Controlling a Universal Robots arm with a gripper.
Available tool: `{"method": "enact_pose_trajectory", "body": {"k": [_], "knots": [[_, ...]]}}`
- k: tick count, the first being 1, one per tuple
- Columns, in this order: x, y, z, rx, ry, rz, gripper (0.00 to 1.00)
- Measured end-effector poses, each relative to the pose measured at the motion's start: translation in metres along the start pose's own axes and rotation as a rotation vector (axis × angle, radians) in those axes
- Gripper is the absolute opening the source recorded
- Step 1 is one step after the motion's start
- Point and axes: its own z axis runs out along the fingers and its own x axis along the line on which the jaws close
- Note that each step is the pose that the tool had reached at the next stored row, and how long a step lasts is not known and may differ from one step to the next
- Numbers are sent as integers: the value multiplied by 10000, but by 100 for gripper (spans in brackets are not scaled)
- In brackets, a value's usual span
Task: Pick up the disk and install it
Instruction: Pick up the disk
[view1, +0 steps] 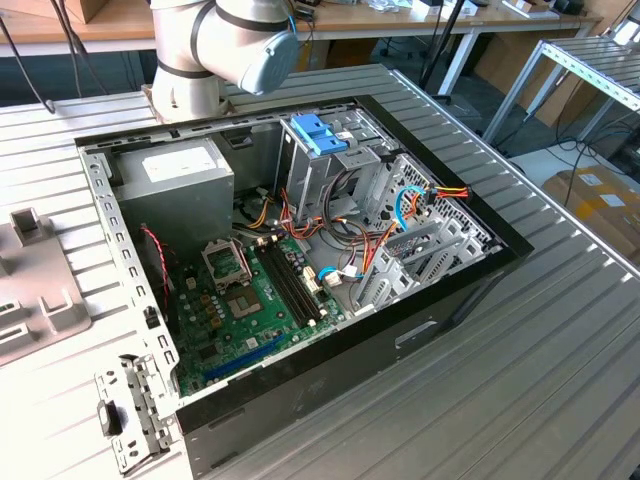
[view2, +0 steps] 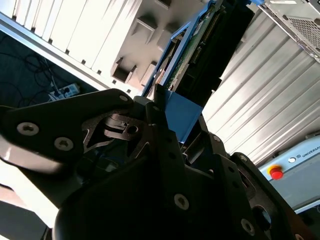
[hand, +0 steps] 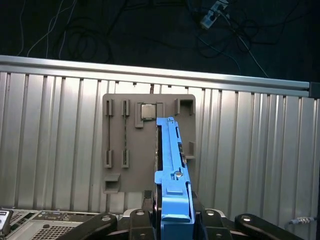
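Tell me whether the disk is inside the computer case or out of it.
Out. In the first wrist view the pincer grips the disk at a grey plate on the table, outside the computer case.

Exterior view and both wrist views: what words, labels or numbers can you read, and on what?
Label on the grey box: too small.
Carton labels: too small.
Lettering by the red button: cut off at the picture's edge.
Disk in the claw: no print seen.
None quotable.
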Motion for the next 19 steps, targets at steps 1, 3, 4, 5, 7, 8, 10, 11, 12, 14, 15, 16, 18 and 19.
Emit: {"method": "enact_pose_trajectory", "body": {"k": [1, 3, 4, 5, 7, 8, 10, 11, 12, 14, 15, 16, 18, 19], "knots": [[1, -13, 6, 0, 2, 1, 37], [3, -43, 13, 0, 2, 1, 37], [4, -56, 14, 1, 3, 1, 37], [3, -63, 14, 1, 3, 1, 37], [-10, -68, 18, 0, 2, 1, 37], [-23, -69, 22, 0, 2, 1, 37], [-36, -70, 28, 2, 2, 1, 37], [-36, -70, 28, 1, 2, 0, 37], [-36, -70, 28, 1, 2, -1, 37], [-37, -70, 29, 0, 2, 1, 37], [-37, -70, 29, 0, 2, 0, 37], [-37, -70, 29, 1, 2, 0, 37], [-37, -65, 30, 1, 2, 1, 37], [-38, -61, 31, 1, 2, 1, 37]]}}
